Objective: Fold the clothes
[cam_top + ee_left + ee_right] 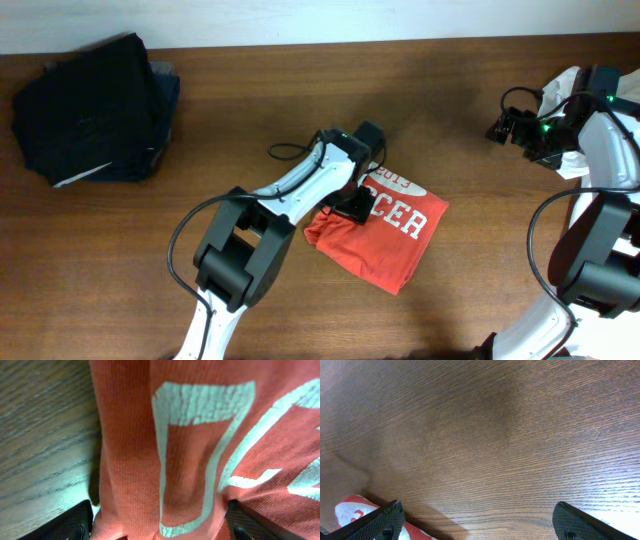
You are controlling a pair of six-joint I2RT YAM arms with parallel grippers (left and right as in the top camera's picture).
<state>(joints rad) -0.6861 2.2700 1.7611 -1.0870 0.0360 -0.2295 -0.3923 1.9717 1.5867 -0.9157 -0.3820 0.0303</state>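
T-shirt [390, 235], red-orange with its white lettering up, lies folded near the middle of your bench [300, 90]. Your left fingers [65, 527] stand spread astride its cloth. Your right fingers [375, 522] hang spread over bare wood by the right edge.

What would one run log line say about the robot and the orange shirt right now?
T-shirt: partly folded, on table | left gripper: open, over lettering | right gripper: open, over bare wood
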